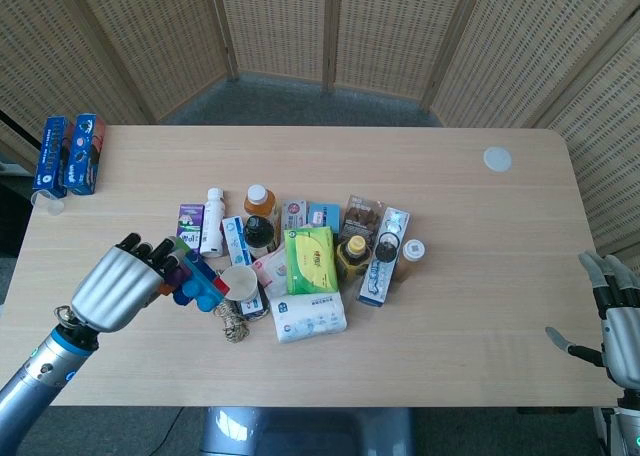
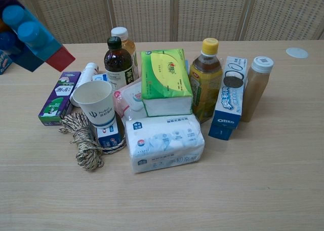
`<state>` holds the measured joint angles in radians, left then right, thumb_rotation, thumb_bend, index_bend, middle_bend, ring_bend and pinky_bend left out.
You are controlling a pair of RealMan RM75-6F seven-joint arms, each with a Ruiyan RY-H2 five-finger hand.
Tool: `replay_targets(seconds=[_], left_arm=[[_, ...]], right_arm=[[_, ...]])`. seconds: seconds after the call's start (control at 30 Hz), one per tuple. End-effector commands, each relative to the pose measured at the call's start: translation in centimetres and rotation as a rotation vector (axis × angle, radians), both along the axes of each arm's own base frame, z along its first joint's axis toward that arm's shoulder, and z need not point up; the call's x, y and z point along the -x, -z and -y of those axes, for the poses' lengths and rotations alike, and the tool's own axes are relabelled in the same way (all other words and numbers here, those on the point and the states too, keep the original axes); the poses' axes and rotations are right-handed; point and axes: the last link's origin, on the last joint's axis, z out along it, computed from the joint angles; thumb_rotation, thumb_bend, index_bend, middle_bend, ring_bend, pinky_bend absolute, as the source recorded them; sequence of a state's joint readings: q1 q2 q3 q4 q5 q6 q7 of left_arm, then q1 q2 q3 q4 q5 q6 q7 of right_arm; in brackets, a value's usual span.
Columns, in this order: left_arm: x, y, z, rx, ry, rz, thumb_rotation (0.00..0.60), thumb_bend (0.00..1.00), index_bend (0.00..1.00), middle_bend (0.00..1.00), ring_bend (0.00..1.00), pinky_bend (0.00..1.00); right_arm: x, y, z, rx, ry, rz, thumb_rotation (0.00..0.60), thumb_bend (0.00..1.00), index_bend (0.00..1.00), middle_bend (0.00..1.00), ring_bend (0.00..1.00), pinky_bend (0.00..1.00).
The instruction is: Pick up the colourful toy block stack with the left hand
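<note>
Far left, two blue boxes [image 1: 68, 155] sit on your wooden surface [image 1: 480, 276], wicker screens behind. Left hand [image 1: 112, 289], lower left, grips the toy block stack [image 1: 193, 282] aloft. Chest view shows only the blocks, upper left. Lower right, right hand [image 1: 612, 321]: fingers [image 1: 562, 338] splayed, empty.

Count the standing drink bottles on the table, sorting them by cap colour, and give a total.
White cap: 2, the plastic bottle of amber drink at the back and the plastic bottle of brown drink on the right
Black cap: 1, the dark brown bottle
Yellow cap: 1, the clear bottle of tea-coloured drink
Total: 4
</note>
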<state>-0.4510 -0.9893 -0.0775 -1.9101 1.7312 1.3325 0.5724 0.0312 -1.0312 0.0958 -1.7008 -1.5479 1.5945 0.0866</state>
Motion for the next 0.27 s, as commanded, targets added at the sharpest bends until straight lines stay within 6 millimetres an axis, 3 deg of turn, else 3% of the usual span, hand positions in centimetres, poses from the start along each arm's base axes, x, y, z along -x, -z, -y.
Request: replay_targets(seconds=[0.03, 0.27], left_arm=[[-0.43, -0.49, -0.08, -0.011, 0.006, 0.004, 0.6, 0.0, 0.76, 0.77, 0.71, 0.57], [-0.78, -0.57, -0.03, -0.011, 0.013, 0.004, 0.6, 0.0, 0.76, 0.77, 0.71, 0.57]], right_arm=[[-0.02, 0.01, 0.01, 0.0, 0.0, 0.0, 0.6, 0.0, 0.0, 0.0, 0.0, 0.0], [0.01, 0.05, 0.02, -0.001, 0.003, -0.003, 0.6, 0.0, 0.0, 0.0, 0.0, 0.0]])
